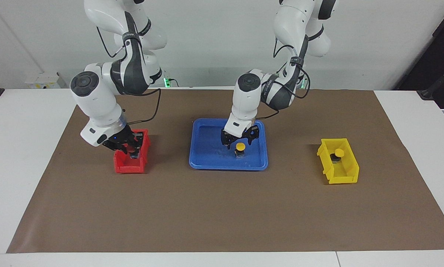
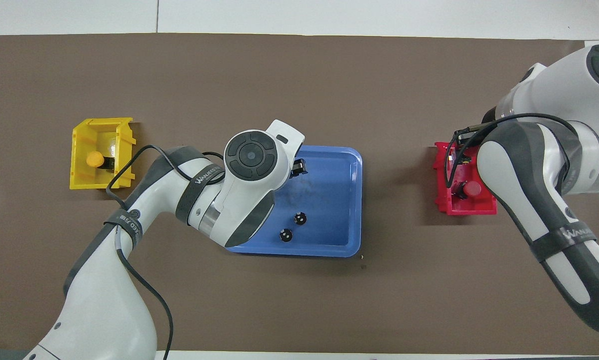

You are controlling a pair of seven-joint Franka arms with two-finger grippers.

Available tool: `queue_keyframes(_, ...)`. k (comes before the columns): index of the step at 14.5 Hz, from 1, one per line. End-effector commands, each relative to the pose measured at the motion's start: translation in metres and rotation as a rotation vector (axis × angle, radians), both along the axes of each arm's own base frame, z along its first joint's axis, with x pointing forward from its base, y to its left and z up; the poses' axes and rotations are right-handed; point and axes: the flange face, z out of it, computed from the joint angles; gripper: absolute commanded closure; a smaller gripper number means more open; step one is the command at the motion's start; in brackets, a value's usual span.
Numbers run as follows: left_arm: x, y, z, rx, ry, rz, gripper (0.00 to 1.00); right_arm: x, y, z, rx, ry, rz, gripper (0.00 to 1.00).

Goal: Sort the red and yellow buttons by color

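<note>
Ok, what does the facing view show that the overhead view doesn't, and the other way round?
Facing view only: the yellow button in the blue tray, under the left gripper. Overhead view only: two dark cylinders in the tray, a red button in the red bin. Both: the tray, the red bin, the yellow bin with a second yellow button.

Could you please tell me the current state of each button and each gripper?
tray yellow button: upright in the blue tray, not gripped.
binned yellow button: upright in the yellow bin.
binned red button: upright in the red bin.
left gripper: open, just over the tray yellow button.
right gripper: partly closed, just over the red bin; any load is hidden.
</note>
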Motion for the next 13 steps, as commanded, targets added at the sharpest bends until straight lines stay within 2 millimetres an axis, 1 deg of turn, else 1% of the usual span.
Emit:
queue_keyframes(1, -0.001, -0.001, 0.005, 0.008, -0.025, 0.066, 0.99, -0.022, -0.011, -0.008, 0.014, -0.042, 0.031, 0.72)
queue_keyframes(2, -0.001, 0.0, 0.004, 0.013, -0.02, 0.066, 0.99, -0.027, -0.016, -0.017, 0.012, -0.056, 0.036, 0.72)
queue_keyframes(3, 0.0, 0.0, 0.007, 0.01, -0.024, 0.069, 0.99, -0.032, -0.017, -0.023, 0.011, -0.07, 0.037, 0.72)
queue_keyframes(4, 0.003, 0.001, 0.013, 0.01, -0.025, 0.074, 0.99, -0.037, -0.017, -0.03, 0.01, -0.076, 0.036, 0.72)
queue_keyframes(5, 0.009, 0.007, 0.027, 0.011, -0.026, 0.083, 0.99, -0.038, -0.016, -0.032, 0.01, -0.087, 0.039, 0.72)
queue_keyframes(6, 0.016, 0.018, 0.057, 0.017, -0.021, 0.09, 0.99, -0.038, -0.016, -0.035, 0.009, -0.096, 0.038, 0.72)
queue_keyframes(7, 0.026, 0.036, 0.093, 0.022, -0.015, 0.081, 0.99, -0.038, -0.016, -0.042, 0.009, -0.104, 0.037, 0.72)
queue_keyframes(8, 0.037, 0.061, 0.117, 0.031, 0.005, 0.079, 0.99, -0.038, -0.014, -0.048, 0.009, -0.116, 0.041, 0.72)
queue_keyframes(9, 0.048, 0.091, 0.136, 0.038, 0.022, 0.06, 0.99, -0.038, -0.013, -0.057, 0.009, -0.114, 0.042, 0.72)
queue_keyframes(10, 0.063, 0.133, 0.146, 0.044, 0.042, 0.02, 0.99, -0.036, -0.013, -0.066, 0.009, -0.117, 0.041, 0.69)
queue_keyframes(11, 0.079, 0.178, 0.151, 0.027, 0.048, -0.015, 0.99, -0.035, -0.012, -0.066, 0.009, -0.128, 0.042, 0.67)
queue_keyframes(12, 0.095, 0.223, 0.151, -0.004, 0.057, -0.058, 0.99, -0.035, -0.013, -0.066, 0.009, -0.118, 0.041, 0.6)
queue_keyframes(13, 0.109, 0.267, 0.151, -0.048, 0.053, -0.11, 0.99, -0.035, -0.015, -0.064, 0.01, -0.102, 0.04, 0.4)
